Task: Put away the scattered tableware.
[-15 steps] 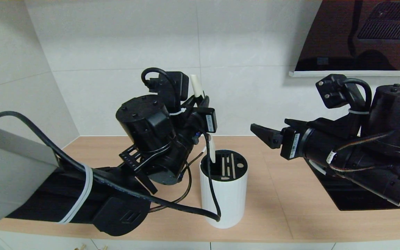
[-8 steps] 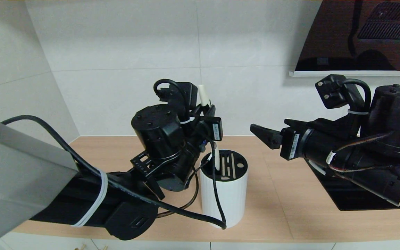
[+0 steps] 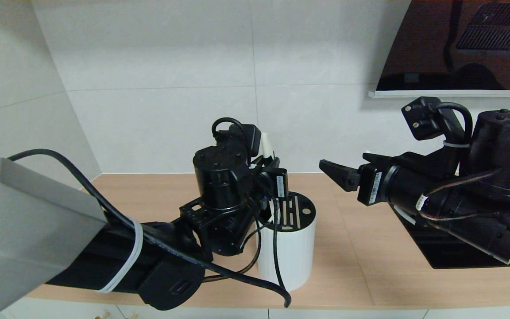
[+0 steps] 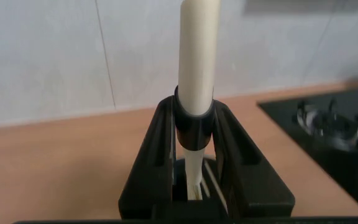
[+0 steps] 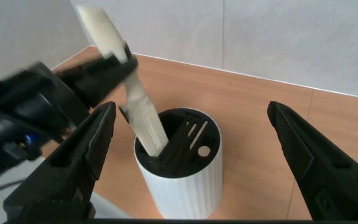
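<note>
Stowing step in hand, by judgement: left pincer (image 3: 270,173) clamped on cream-handled utensil (image 4: 197,56), held upright, its lower end at the slotted top of the white holder (image 3: 287,252) directly beneath. Next move calls for straight descent into the slotted insert, then release. Right pincer (image 3: 337,173), jaws spread, hangs beside the holder above the bench (image 3: 352,248). Utensil's working end visible above the holder; type uncertain.
</note>
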